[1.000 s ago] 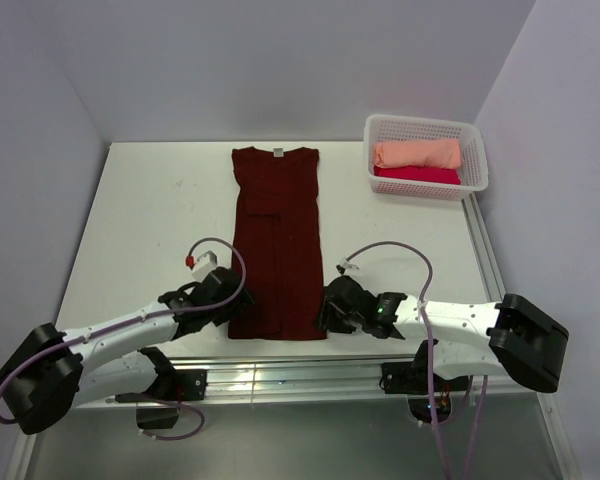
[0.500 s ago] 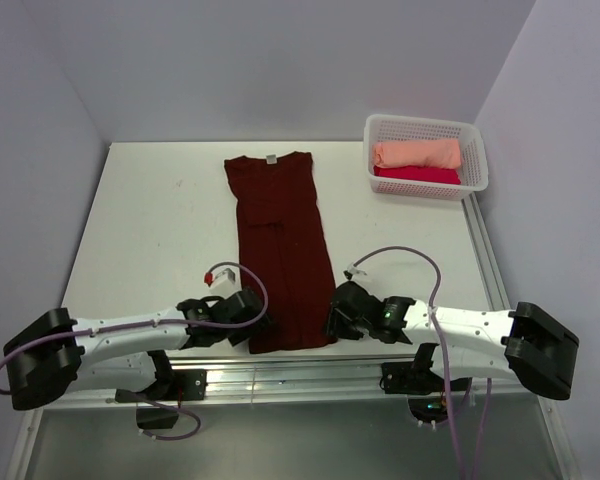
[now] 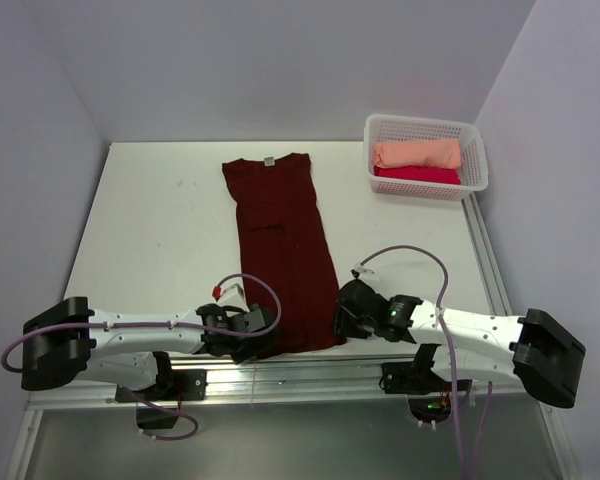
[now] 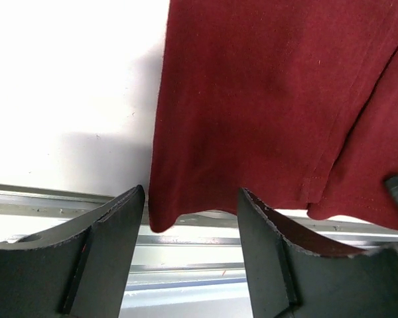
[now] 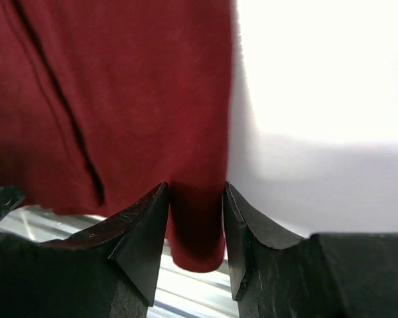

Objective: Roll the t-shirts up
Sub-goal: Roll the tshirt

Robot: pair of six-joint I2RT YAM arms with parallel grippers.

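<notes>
The dark maroon t-shirt [image 3: 280,240] lies folded into a long strip on the white table [image 3: 150,230], with its grey neck label [image 3: 269,159] at the far end. Its hem hangs over the near edge. My left gripper [image 3: 260,335] is at the hem's left corner. In the left wrist view it [image 4: 191,199] is open, with the shirt corner [image 4: 162,222] hanging loose between the jaws. My right gripper [image 3: 346,315] is at the hem's right corner. In the right wrist view it [image 5: 195,199] stands a little apart around the hanging shirt corner [image 5: 198,245].
A white plastic basket [image 3: 420,120] at the far right holds a rolled peach t-shirt [image 3: 417,153] and a crimson one [image 3: 417,174]. A metal rail [image 3: 280,375] runs along the table's near edge. Grey walls close in the back and both sides.
The maroon shirt has slid toward the near edge and skewed, so its hem now overhangs. Both grippers moved right with it, the left one also coming back.
</notes>
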